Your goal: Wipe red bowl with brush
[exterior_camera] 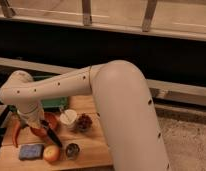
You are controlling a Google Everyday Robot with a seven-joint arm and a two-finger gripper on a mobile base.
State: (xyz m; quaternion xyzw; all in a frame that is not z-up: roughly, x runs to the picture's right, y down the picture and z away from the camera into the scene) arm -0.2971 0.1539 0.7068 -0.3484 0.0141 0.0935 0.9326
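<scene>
red bowl (51, 118): glossy, upright (half hidden) | brush (52, 136): black, slanted | gripper (38, 129): beside bowl

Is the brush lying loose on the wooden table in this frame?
No, the gripper, at the left end of the table over the red bowl, grips the brush by its upper end.

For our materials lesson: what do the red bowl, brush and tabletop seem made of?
Red bowl: glossy sheen, so plastic or glazed ceramic. Brush, at the tool by the bowl's right edge: matte black, probably plastic. Tabletop: light brown, likely wood.
</scene>
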